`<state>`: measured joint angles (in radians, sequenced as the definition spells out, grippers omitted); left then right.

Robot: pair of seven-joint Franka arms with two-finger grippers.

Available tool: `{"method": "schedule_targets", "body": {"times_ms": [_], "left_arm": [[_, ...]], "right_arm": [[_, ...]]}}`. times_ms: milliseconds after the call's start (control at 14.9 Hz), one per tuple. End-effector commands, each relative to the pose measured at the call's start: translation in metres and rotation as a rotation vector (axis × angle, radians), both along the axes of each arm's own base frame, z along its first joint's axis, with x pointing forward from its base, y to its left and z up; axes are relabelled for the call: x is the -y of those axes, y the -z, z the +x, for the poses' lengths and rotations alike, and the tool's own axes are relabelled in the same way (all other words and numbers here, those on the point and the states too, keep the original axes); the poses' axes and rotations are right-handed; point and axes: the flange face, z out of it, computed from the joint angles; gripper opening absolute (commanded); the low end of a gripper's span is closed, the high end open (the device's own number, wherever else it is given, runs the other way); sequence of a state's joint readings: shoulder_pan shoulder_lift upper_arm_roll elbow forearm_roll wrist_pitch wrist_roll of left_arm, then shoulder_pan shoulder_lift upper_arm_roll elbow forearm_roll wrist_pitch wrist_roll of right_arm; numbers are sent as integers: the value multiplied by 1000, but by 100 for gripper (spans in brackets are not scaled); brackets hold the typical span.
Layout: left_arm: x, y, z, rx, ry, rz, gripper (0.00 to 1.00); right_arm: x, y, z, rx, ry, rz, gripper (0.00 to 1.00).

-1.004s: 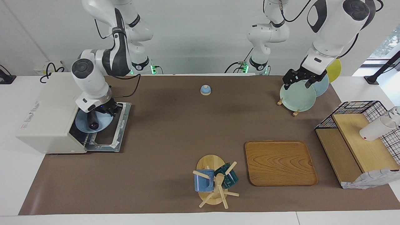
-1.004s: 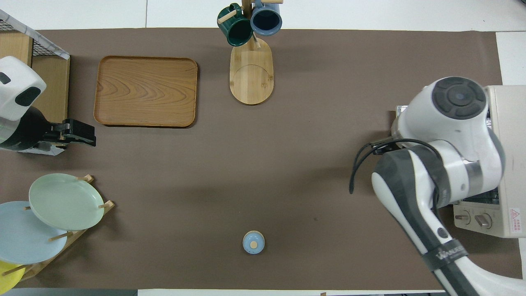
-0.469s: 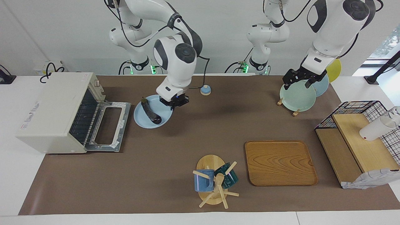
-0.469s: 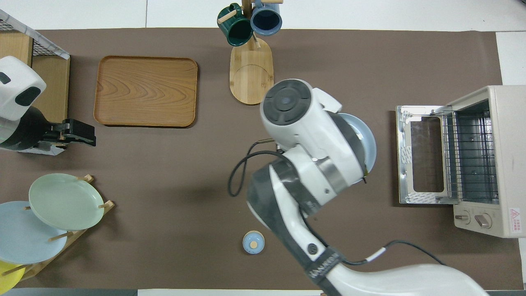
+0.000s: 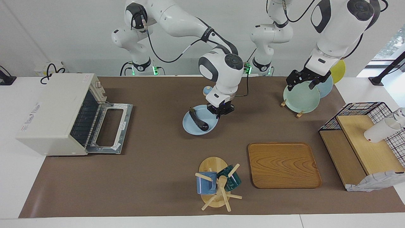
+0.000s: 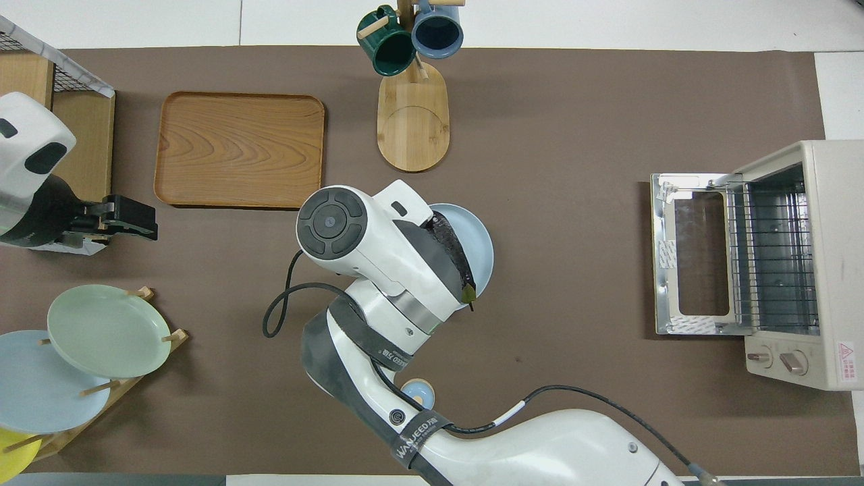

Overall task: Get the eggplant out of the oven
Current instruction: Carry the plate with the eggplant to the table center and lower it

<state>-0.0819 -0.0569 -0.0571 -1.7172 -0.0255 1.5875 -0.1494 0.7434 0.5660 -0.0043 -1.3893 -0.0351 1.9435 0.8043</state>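
The dark purple eggplant (image 5: 197, 120) (image 6: 453, 248) lies on a light blue plate (image 5: 193, 129) (image 6: 482, 235). My right gripper (image 5: 221, 110) is shut on that plate's rim and holds it low over the middle of the brown mat. In the overhead view the right arm covers its own gripper. The cream oven (image 5: 52, 110) (image 6: 831, 256) stands at the right arm's end of the table. Its door (image 5: 109, 128) (image 6: 688, 253) is folded down and its wire rack is bare. My left gripper (image 5: 302, 83) (image 6: 143, 226) waits open above the plate rack.
A plate rack (image 5: 300, 95) holds green, blue and yellow plates. A wooden tray (image 5: 283, 164), a mug tree (image 5: 218, 186) with two mugs, a small blue knob (image 5: 207, 90), and a wire basket (image 5: 364, 110) with wooden shelves also stand on the table.
My right arm has pulled the plate with the eggplant out of the oven and carried it to the middle of the table. The left arm has not moved.
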Motion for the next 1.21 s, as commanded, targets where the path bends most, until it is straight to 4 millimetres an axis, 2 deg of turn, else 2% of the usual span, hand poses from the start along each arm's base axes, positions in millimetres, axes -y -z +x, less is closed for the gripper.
{"method": "schedule_targets", "body": {"times_ms": [0, 134, 268, 335, 402, 469, 603, 669, 736, 803, 870, 1004, 1071, 1138], "left_arm": [[-4, -5, -7, 3, 0, 5, 100], [-4, -5, -7, 3, 0, 5, 100], [-4, -5, -7, 3, 0, 5, 100], [-3, -5, -7, 3, 0, 5, 100], [-1, -5, -7, 3, 3, 5, 100], [-1, -5, -7, 3, 3, 5, 100], [-1, -4, -7, -3, 2, 6, 100], [-2, -3, -8, -6, 2, 7, 100], [-1, -3, -8, -6, 2, 7, 100], [0, -4, -8, -3, 2, 7, 100], [1, -4, -7, 0, 0, 6, 100], [7, -4, -7, 7, 9, 4, 100], [13, -3, -9, 5, 3, 3, 100], [31, 1, -8, 5, -20, -17, 100]], "right_arm": [[4, 23, -5, 13, 44, 99, 0], [10, 45, -19, 37, 40, 125, 0], [16, 55, -24, 44, 41, 131, 1], [15, 51, -24, 45, 41, 132, 11], [12, 44, -21, 53, 40, 139, 17], [5, 30, -19, 67, 33, 153, 33], [1, 8, -14, 64, 21, 145, 37], [6, -2, -10, 45, 16, 116, 37], [18, -15, -8, 31, 14, 98, 36], [38, -30, -5, 15, 3, 75, 30], [65, -35, 4, -15, -4, 37, 25], [124, -41, 19, -45, -33, -34, 4], [156, -40, 22, -55, -60, -64, 0], [188, -36, 21, -70, -88, -92, 0]]}}
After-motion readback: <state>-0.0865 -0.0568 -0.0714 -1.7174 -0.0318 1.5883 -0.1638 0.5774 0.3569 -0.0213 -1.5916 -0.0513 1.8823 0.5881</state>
